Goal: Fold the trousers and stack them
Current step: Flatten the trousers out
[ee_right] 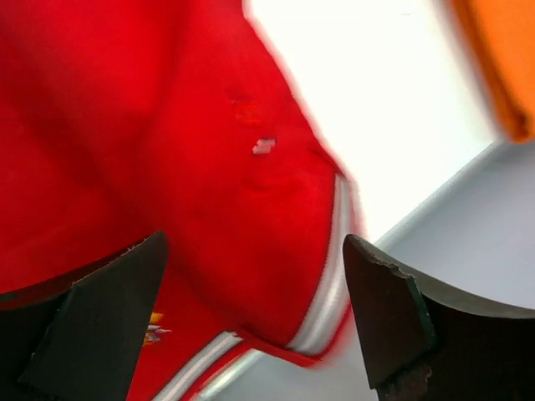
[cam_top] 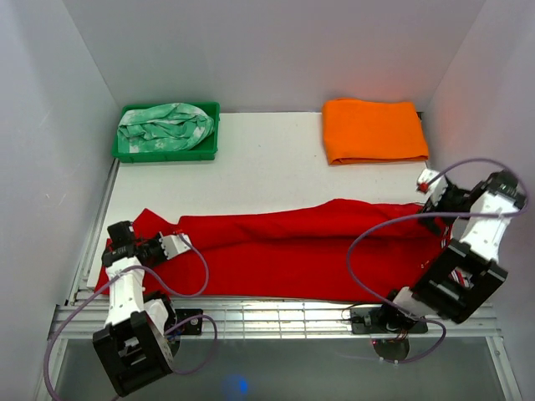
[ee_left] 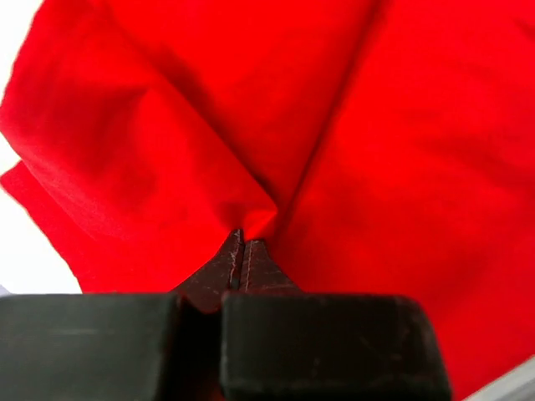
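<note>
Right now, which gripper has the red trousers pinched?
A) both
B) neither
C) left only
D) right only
C: the left gripper is shut on a fold of the trousers, while the right gripper has its jaws wide apart and clamps nothing.

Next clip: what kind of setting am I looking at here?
Probably a lab test cell, not a home: plain white walls box in a white table, with red trousers, a folded orange cloth and a green tray laid out as practice laundry.
</note>
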You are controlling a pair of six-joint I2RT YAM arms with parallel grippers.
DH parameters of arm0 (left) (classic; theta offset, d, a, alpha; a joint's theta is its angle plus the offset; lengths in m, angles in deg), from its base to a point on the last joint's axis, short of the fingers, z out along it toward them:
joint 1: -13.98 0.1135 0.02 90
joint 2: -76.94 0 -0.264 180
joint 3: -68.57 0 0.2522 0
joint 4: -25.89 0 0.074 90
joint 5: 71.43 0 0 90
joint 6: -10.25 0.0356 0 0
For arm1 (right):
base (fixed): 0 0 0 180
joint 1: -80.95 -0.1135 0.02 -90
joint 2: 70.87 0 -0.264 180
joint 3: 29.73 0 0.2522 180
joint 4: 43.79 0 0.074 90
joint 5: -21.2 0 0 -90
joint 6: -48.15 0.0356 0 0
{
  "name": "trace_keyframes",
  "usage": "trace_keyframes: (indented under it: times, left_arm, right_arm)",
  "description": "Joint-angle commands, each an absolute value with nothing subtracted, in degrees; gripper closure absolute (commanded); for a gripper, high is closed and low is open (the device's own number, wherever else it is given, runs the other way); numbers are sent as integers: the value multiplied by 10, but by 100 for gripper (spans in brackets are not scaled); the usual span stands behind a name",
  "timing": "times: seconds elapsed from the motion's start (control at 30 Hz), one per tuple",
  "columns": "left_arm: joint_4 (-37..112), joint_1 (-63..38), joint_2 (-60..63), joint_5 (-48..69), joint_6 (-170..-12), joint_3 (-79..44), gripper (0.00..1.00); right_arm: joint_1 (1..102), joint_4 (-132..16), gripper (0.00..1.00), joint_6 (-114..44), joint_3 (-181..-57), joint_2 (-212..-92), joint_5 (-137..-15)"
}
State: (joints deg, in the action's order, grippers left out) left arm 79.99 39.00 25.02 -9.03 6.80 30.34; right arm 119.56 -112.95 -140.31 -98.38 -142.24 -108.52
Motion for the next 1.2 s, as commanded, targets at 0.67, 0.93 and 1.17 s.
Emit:
trace_keyframes:
  times: [0.67,0.93,1.17]
  left_arm:
    - [738,390,237,-84,126,298,100]
    - [774,390,202,-96,43,219,100]
    - [859,390,70,-172,-140,-34,100]
  right_arm:
    - [929,-1151,14,-1014,-1174,-1770,-1047]
    - [974,-1129,92,-985,-1212,-1684,-1078]
    - [1041,-922,92,-944,-1102,-1498,-1108]
